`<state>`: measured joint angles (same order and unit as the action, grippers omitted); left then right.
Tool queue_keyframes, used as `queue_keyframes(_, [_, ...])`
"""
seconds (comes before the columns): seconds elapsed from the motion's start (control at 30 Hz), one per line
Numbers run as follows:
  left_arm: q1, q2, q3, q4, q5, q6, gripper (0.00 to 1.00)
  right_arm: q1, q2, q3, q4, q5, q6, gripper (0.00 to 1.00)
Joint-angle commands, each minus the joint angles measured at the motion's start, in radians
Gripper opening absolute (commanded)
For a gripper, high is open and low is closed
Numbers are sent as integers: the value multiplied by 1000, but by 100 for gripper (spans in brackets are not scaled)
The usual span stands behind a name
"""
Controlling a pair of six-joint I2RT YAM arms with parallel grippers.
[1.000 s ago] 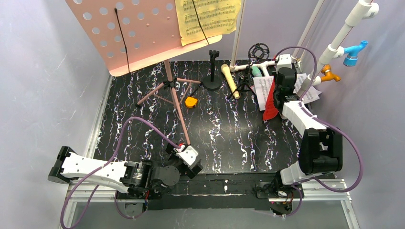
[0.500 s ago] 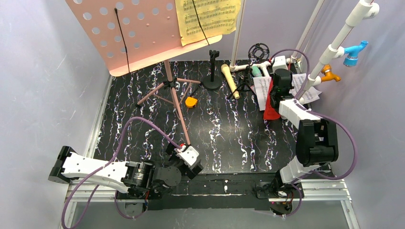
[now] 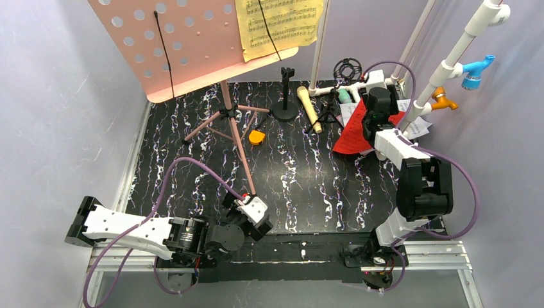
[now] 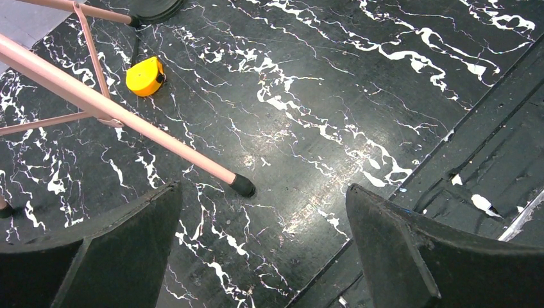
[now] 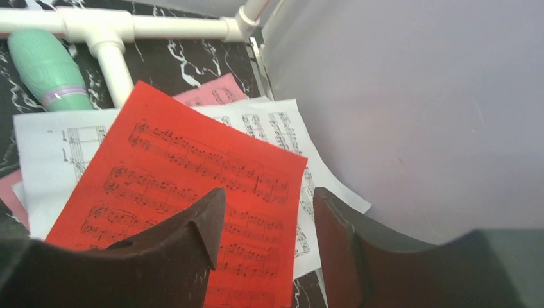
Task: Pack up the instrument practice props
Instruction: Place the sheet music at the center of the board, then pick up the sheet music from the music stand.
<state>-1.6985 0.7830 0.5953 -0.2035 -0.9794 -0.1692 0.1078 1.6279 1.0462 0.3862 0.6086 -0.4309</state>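
- Left gripper (image 4: 262, 192): well above the near edge of the table (image 3: 308, 186), jaws spread wide, nothing between them or touching them.
- Pink tripod legs (image 3: 234, 138): one leg's black-capped foot rests on the table just ahead of the left gripper's gap.
- Pink perforated music board (image 3: 173, 45): upright on the tripod at far left, tilted, with a yellow music sheet (image 3: 279, 25) on its right end.
- Orange tape measure (image 4: 146, 76): on the table between the tripod legs.
- Beige microphone (image 3: 309, 109): lying flat, far centre.
- Teal microphone (image 5: 48, 67): lying against the white pipe frame (image 5: 115, 29), far right.
- Red music sheet (image 5: 186, 192): lies spread flat, printed side up, on top of white sheets (image 5: 38, 160); a pink sheet (image 5: 215, 90) peeks out behind.
- Right gripper (image 5: 269, 205): over the red sheet's right part, jaws partly apart, gripping nothing; whether a finger touches the paper, cannot tell.
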Motion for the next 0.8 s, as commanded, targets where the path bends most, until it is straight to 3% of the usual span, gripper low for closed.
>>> queue_keyframes(0.0, [-110,-8,27,-9,-36,-29,98,1,-64,108,-96,-78,67,64])
queue_keyframes(0.23, [-110,-46,21,-17,-36,-55,98,4,-148,202,-409,-383,98,74])
queue_keyframes(0.43, [-111,-106,3,-21,-39,-87,98,4,-251,289,-728,-909,-82,89])
queue_keyframes(0.6, [-110,-166,-22,-3,-47,-107,98,4,-292,354,-805,-1113,-75,98])
queue_keyframes(0.77, [-110,-214,-42,-5,-51,-134,98,4,-292,441,-778,-1312,4,98])
